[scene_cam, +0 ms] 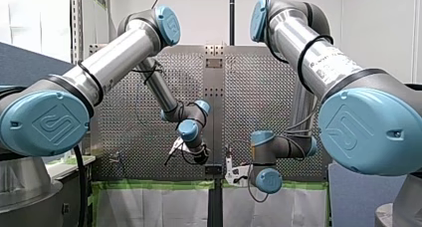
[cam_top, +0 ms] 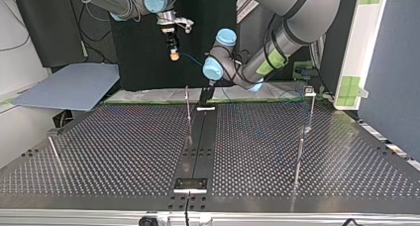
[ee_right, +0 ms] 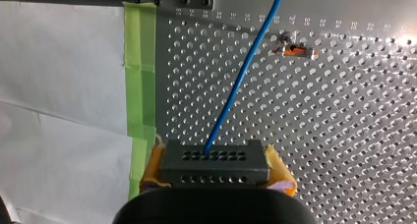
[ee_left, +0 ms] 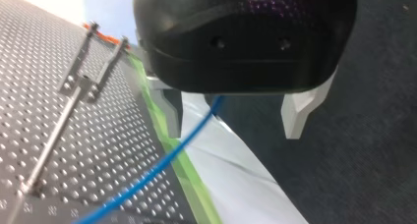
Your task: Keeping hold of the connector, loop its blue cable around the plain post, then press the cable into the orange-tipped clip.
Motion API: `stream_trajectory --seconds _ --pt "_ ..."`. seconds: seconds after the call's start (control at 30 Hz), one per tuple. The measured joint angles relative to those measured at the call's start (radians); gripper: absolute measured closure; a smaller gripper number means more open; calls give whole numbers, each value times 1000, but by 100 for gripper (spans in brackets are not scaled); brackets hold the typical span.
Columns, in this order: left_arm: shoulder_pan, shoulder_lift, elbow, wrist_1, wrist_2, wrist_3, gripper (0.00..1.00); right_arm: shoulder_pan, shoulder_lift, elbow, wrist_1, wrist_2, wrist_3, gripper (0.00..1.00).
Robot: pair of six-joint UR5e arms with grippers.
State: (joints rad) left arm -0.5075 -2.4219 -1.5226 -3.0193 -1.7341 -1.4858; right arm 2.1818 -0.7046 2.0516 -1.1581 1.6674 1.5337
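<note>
Over by the tabletop's [ee_right: 344, 135] taped edge, the connector [ee_right: 215, 160] is clamped between the yellow pads [ee_right: 278, 174] of my right pincer [ee_right: 216, 171], so that one's closed on it. The blue cable [ee_right: 241, 81] is seen coming out of the connector's hole-dotted face and running ahead over the perforated plate. It passes near the orange-tipped clip [ee_right: 295, 51] but isn't pressed into it. Green tape [ee_right: 140, 62] is laid along the edge next to the pincer.

From the left wrist, my left pincer [ee_left: 231, 121] is held open with its fingers [ee_left: 299, 111] well apart. The cable is threaded through the gap between them and nothing is gripped. Whether it brushes the darker finger can't be told. The clip is seen off to one side as a forked rod on the plate, apart from the cable.

In the top view the right pincer is held up off the tabletop at the far edge, while the left one is lower, near a thin plain post [cam_top: 188, 107]. The cable isn't looped round that post as far as can be made out
</note>
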Motion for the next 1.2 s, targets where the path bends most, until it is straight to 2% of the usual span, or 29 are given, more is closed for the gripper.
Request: stream_trajectory --seconds 0.33,0.47,0.5,0.53,0.6,0.63,0.7,0.73,0.77,0.83,0.87,0.9,0.93,1.0,1.03,1.07,1.1,1.2 --pt "-8 1 -11 67 95 -94 0 -4 0 -8 12 -13 0 100" --pt "-7 1 -32 99 99 -104 0 -4 0 -9 15 -13 -1 100" --pt "-7 1 -36 107 99 -104 5 -4 0 -9 15 -13 -1 100" --pt "-7 1 -39 115 99 -103 5 -4 0 -9 16 -13 -1 100" --pt "-7 1 -42 126 99 -102 17 -4 0 -10 17 -13 -2 100" --pt "-7 1 -43 131 99 -100 17 -4 0 -10 17 -12 -2 100" --pt "-6 1 -44 139 98 -100 28 -4 0 -9 19 -12 -2 100" --pt "-6 1 -44 143 98 -101 28 -4 0 -9 19 -12 -2 100" --pt "-5 1 -44 146 97 -101 34 -4 0 -9 19 -12 -2 100" --pt "-4 1 -45 154 93 -103 34 -4 0 -9 20 -11 -3 100" --pt "-4 1 -45 156 91 -104 39 -4 0 -9 21 -11 -2 100" --pt "-4 1 -45 158 90 -105 61 -4 0 -9 21 -10 -2 100" --pt "-4 1 -45 162 86 -107 61 -4 0 -9 21 -10 -2 100" --pt "-4 1 -45 169 79 -110 81 -4 0 -9 21 -9 -2 100" --pt "-4 1 -45 172 74 -109 81 -4 0 -9 21 -8 -2 100" --pt "-4 1 -45 175 71 -108 95 -4 0 -9 21 -7 -1 100" --pt "-3 1 -45 176 70 -105 100 -4 0 -9 22 -6 -1 100" --pt "-3 1 -45 179 70 -95 100 -4 0 -9 22 -2 -1 100"
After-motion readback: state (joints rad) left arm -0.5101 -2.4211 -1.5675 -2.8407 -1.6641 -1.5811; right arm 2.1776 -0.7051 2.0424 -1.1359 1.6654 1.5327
